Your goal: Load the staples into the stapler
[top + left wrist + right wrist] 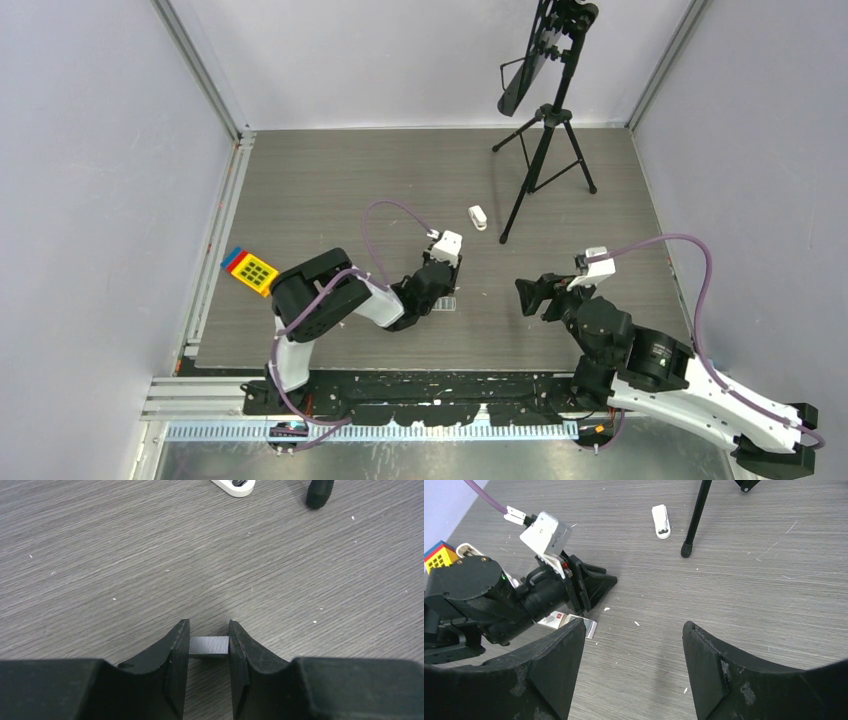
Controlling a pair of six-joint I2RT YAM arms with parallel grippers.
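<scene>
Staples (209, 647), a short grey strip, are seen clamped crosswise between the fingertips of the left tool (208, 626). The jaws are closed on the strip's two sides, and only its end face is shown. Whether the strip is clear of the desk (330, 180) or resting on it cannot be told.

The staple box (555, 621) lies on the desk just near of and below that tool, with its grey tray pushed out to the right. A longer stapler lies on the left, partly hidden behind the left arm, and there is also a small white one. It lies on the desk farther off and slightly right of the left tool, well apart from it and just left of a tripod foot (686, 550). The right tool (634, 627) is held over bare desk on the right, with its jaws wide apart and nothing between them.

The step in hand is judged to be the carry: the strip is gripped but has not yet been brought to the stapler. For the next move, the strip would have to be taken left to the stapler behind the left arm, lined up lengthwise with the stapler's channel, and lowered in level. Whether that channel lies open cannot be told at this size. The stapler is light and may slide, so steadying by the free right tool may be needed.
</scene>
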